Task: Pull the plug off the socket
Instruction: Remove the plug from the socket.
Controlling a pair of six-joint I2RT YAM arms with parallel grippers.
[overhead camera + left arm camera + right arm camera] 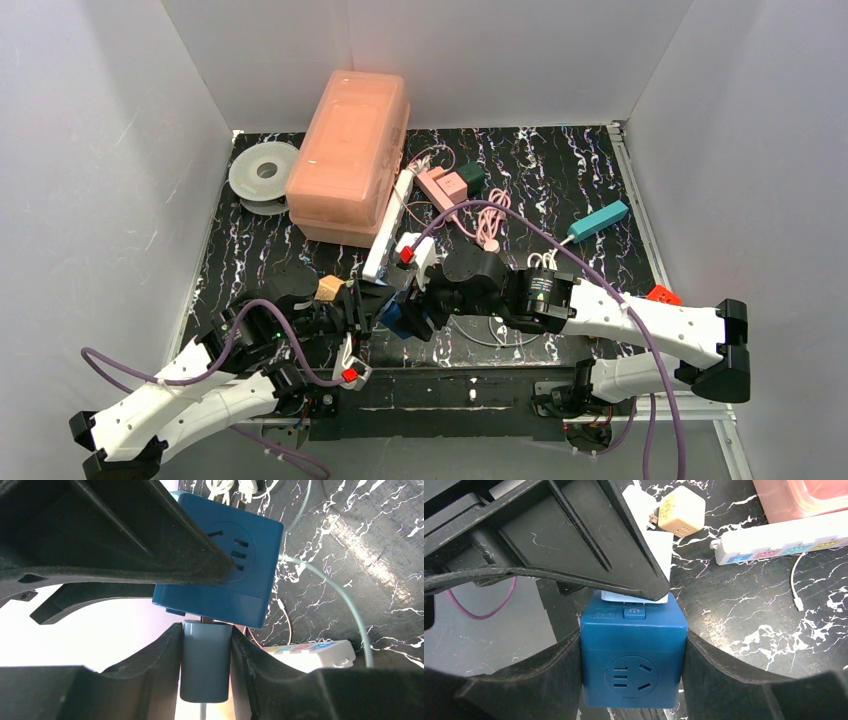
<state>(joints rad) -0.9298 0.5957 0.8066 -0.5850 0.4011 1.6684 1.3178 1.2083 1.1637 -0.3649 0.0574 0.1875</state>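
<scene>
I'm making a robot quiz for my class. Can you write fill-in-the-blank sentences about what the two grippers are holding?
1. The right gripper clamps a cube socket coloured ____.
2. The left gripper pinches the ____ stuck into that socket.
3. The long power strip has a body coloured ____.

Missing words: blue; plug; white.

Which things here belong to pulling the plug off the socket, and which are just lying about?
In the job:
- blue cube socket, clamped in the right gripper
- grey plug, seated in the socket, gripped by the left gripper

Lying about:
- pink box
- white power strip
- beige adapter
- spool
- teal block
</scene>
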